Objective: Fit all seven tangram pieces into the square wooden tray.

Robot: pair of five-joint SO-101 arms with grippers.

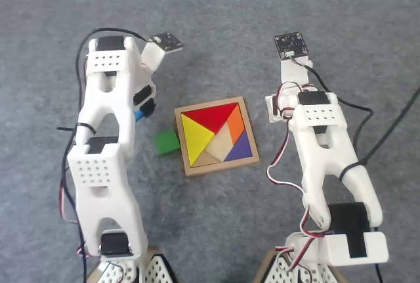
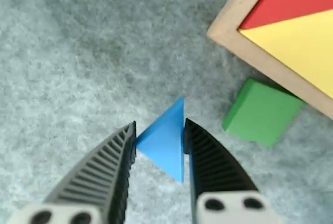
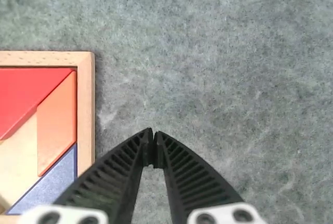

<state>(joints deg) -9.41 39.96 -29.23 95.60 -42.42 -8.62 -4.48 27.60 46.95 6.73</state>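
Grey felt-like worktop [image 1: 52, 46] is carrying the lot, w/ two white arms side by side on it.

**Step in hand (my read):** fetching the blue triangle [image 2: 165, 140] for the tray [image 1: 223, 167].
- The left pincer [image 2: 159, 126] is gripping it, one finger on each side, and a corner is poking out past the fingertips.
- Can't tell if the piece is sitting on the worktop or hanging just above it.
- Pincer and piece are sitting near the tray's corner on the left arm's side, apart from the rim.

**Other pieces**
- The green block [image 2: 261, 112] is lying outside the tray, right against the rim and just beside the blue triangle.
- Inside the tray the red piece [image 1: 211, 116], yellow piece [image 1: 195, 140], orange piece [image 1: 236, 124] and purple piece [image 1: 240, 147] are lying flat.
- Pale patches are showing mid-tray and at the edge nearest the arms' bases. Can't tell if they're bare floor or a wood-coloured piece.

**Right pincer** [image 3: 154, 136]: it's closed on nothing, hovering over the worktop just beside the tray's rim on the orange/purple side.

**Next move, prob.:**
- It's calling for lifting the blue triangle over the rim, turning it to match a three-cornered gap and lowering it flat.
- The pale patch mid-tray, by red and orange, is looking like the likely slot.
- Main risk: a corner catching on the rim or on a neighbouring piece.
- The green block is waiting after that, prob. for the mid patch.
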